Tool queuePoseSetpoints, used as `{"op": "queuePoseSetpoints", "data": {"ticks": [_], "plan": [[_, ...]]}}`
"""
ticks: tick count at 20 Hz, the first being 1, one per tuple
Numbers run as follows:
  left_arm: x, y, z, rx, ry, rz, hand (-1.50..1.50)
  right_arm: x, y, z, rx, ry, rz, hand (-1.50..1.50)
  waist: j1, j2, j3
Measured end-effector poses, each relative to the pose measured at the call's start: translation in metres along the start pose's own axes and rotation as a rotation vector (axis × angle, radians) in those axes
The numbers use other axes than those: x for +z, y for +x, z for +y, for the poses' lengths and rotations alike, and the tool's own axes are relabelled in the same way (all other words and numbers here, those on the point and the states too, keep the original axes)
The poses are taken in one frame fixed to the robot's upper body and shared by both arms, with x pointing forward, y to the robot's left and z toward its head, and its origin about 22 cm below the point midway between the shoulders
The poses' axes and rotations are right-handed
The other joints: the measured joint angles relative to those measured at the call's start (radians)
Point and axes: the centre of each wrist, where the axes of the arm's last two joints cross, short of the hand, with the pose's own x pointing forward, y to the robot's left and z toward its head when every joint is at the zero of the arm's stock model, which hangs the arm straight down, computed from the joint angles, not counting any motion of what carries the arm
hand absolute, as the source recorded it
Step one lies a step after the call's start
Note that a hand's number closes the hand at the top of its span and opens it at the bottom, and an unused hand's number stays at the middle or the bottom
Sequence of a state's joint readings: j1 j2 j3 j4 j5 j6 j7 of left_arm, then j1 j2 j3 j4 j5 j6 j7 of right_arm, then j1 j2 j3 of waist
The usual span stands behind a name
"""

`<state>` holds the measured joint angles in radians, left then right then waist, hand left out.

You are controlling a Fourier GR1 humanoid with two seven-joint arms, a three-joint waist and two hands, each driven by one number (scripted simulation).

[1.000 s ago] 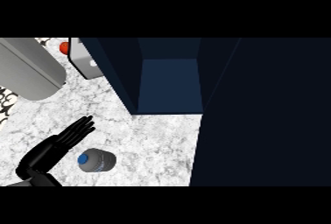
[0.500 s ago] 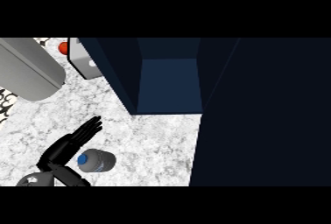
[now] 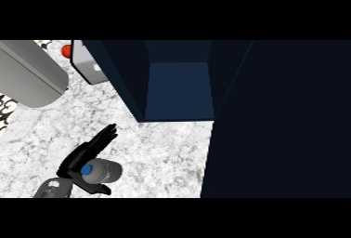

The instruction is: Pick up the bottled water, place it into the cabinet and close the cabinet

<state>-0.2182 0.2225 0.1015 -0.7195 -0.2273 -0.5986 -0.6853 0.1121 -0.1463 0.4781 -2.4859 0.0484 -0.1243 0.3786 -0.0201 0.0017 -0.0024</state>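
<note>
Closer now, the left hand (image 3: 83, 155) has slid up against the bottled water (image 3: 101, 171), fingers straight on its far left side, thumb below it. That bottle stands on the marble desk (image 3: 165, 153), near the open dark blue cabinet (image 3: 177, 88).

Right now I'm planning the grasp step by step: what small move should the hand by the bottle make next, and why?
Probably curl the left hand around the bottled water: its fingers are straight beside the bottle, thumb below it, and the cabinet stands open.
</note>
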Motion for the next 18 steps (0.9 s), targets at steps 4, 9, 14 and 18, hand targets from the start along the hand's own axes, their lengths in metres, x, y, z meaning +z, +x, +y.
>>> {"op": "queuePoseSetpoints", "data": {"ticks": [4,9,14,18], "plan": [[-0.004,-0.008,0.000,0.015,0.025,-0.015,-1.50,0.001,0.000,-0.002,0.010,-0.002,0.002,-1.50,-0.004,0.001,0.000],[-0.010,-0.015,-0.006,0.035,0.035,-0.044,1.50,0.002,-0.001,-0.002,0.019,0.008,0.002,-1.50,-0.005,0.001,0.000],[-0.026,-0.016,-0.018,0.072,-0.015,-0.054,1.50,0.002,-0.001,0.000,0.004,0.010,0.002,-1.50,-0.003,-0.001,0.000],[-0.036,-0.012,-0.030,0.005,-0.088,-0.096,1.50,0.000,-0.002,-0.001,0.012,0.007,-0.001,-1.50,0.003,-0.002,0.000]]}}
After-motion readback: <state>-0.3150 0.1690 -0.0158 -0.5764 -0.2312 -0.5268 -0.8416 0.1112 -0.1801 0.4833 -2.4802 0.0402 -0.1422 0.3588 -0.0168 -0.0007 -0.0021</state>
